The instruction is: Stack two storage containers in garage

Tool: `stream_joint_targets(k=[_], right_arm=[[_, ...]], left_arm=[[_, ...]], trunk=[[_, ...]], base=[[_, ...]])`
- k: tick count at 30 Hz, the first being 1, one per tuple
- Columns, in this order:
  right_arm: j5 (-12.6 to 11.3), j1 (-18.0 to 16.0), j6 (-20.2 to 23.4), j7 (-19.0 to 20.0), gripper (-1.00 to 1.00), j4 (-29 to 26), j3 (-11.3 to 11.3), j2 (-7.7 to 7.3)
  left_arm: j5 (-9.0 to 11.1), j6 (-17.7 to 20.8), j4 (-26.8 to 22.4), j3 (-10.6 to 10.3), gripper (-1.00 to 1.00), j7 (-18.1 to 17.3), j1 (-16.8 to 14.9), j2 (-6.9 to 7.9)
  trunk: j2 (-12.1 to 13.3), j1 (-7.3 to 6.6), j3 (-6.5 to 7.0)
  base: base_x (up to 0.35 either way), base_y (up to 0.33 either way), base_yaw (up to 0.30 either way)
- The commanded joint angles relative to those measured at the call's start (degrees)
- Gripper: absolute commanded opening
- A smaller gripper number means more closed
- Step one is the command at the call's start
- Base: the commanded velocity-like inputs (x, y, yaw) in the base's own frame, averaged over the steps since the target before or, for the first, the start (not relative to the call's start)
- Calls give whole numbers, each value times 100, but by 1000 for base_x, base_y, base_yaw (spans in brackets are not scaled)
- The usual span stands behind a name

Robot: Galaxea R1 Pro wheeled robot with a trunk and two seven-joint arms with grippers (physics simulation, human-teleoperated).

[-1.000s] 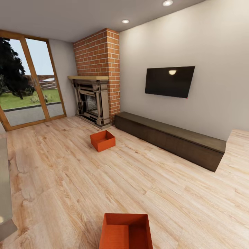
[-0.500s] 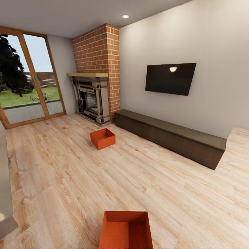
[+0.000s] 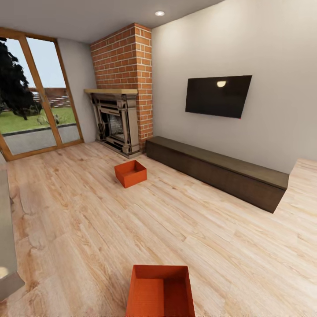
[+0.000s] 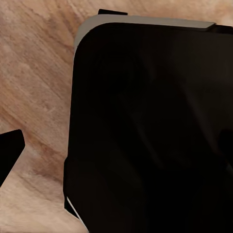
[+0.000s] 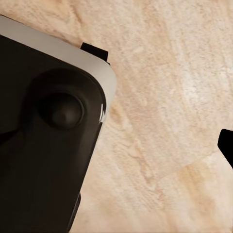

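Two orange-red open-topped storage containers rest on the light wood plank floor of the living room. The far container (image 3: 130, 173) stands in front of the brick fireplace. The near container (image 3: 160, 292) lies at the bottom edge of the head view, cut off by the frame. Both look empty. In the left wrist view a dark fingertip (image 4: 8, 151) pokes in at the edge over the planks. The right wrist view likewise shows one dark fingertip (image 5: 227, 145) at its edge. Nothing lies between the fingers of either gripper, and both hang beside my base, far from the containers.
A brick fireplace (image 3: 118, 123) stands at the back, with a glass patio door (image 3: 33, 101) to its left. A long dark low cabinet (image 3: 215, 171) runs along the right wall under a wall TV (image 3: 218, 96). A grey furniture edge (image 3: 6, 246) borders the left. My black base (image 4: 150, 131) looms in the wrist views.
The whole head view has shifted: the camera has tilted a little, so more of the near container shows. Neither container has moved on the floor.
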Motion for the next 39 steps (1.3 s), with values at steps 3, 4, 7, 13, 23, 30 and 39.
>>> stream_joint_targets(k=[3, 4, 7, 13, 23, 30, 39], right_arm=[[-59, -6, -36, -2, 100, 18, 49, 6], [-59, -6, -36, -2, 100, 18, 49, 8], [-59, -6, -36, -2, 100, 18, 49, 6], [-59, -6, -37, -2, 100, 18, 49, 3], [-59, -6, -37, -2, 100, 18, 49, 3], [-59, -6, -37, -2, 100, 18, 49, -4], [-59, -6, -40, -2, 100, 18, 48, -2]], left_arm=[[37, -12, 1, 27, 100, -4, -2, 0], [38, -12, 1, 27, 100, -4, -2, -2], [34, -13, 1, 27, 100, -4, -2, -6], [36, -12, 1, 27, 100, -4, -2, -5], [33, -19, 1, 27, 100, -4, -2, -3], [33, -21, 1, 27, 100, -4, -2, -8], [31, -21, 1, 27, 100, -4, -2, -8]], trunk=[[-3, 0, -32], [-3, 0, -41], [-3, 0, -69], [-3, 0, -123], [-3, 0, -214], [-3, 0, -278], [-3, 0, -360]], base=[[0, 0, 0], [0, 0, 0], [0, 0, 0], [0, 0, 0], [0, 0, 0], [0, 0, 0], [0, 0, 0]])
